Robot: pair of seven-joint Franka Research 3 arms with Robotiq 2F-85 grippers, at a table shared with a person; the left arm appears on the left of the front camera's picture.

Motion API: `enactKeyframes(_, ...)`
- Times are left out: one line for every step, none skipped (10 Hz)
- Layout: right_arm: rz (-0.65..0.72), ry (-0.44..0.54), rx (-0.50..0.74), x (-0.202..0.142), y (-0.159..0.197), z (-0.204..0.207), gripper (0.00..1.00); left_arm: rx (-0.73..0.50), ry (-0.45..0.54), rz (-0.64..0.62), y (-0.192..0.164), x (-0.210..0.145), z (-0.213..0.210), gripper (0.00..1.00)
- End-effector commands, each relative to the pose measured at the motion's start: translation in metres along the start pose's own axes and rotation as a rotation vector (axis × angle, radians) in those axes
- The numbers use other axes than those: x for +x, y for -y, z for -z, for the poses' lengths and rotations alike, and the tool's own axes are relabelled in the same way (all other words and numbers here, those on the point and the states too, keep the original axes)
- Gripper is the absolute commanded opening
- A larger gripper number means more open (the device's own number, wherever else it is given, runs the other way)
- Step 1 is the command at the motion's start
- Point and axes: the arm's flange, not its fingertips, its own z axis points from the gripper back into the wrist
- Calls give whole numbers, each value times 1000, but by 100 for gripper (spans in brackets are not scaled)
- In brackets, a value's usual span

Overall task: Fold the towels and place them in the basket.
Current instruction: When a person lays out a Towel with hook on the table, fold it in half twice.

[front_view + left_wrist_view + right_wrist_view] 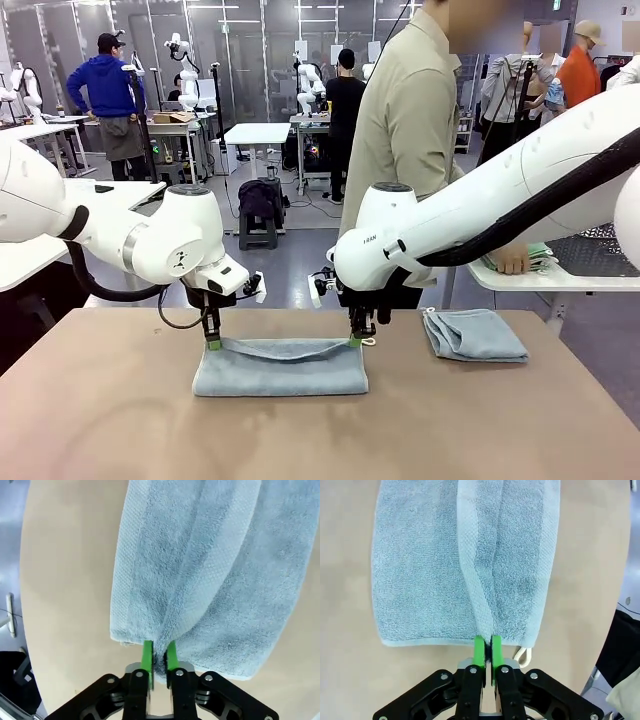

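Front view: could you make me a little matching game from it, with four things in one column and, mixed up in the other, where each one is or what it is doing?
Things
1. left end effector
2. right end effector
3. folded towel
4. person's hand

Places or states
A. lies alone on the table, on its right part
B. pinches the corner of the middle towel beside its loop
C. rests on cloths on the white side table
D. pinches the other top corner of the middle towel, away from the loop

Pairs: 1-D, 2-B, 3-A, 4-C
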Motion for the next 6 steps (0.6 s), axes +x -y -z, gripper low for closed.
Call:
enactKeyframes(-12, 19, -36, 1, 4, -3, 28, 58, 40, -9, -8, 5, 0, 30)
enactKeyframes(-13, 21, -59, 2, 5, -5, 42, 85, 62, -13, -10, 4, -2, 41)
enactKeyframes(-17, 27, -96, 2, 7, -8, 48, 120, 84, -22, -13, 3, -3, 49)
enactKeyframes(-18, 32, -130, 3, 8, -10, 62, 143, 99, -35, -15, 1, -5, 60)
enactKeyframes(-12, 38, -158, 4, 9, -11, 68, 161, 104, -44, -17, -1, -6, 68)
enactKeyframes(-10, 42, -188, 5, 9, -15, 82, 196, 122, -50, -18, -3, -10, 79)
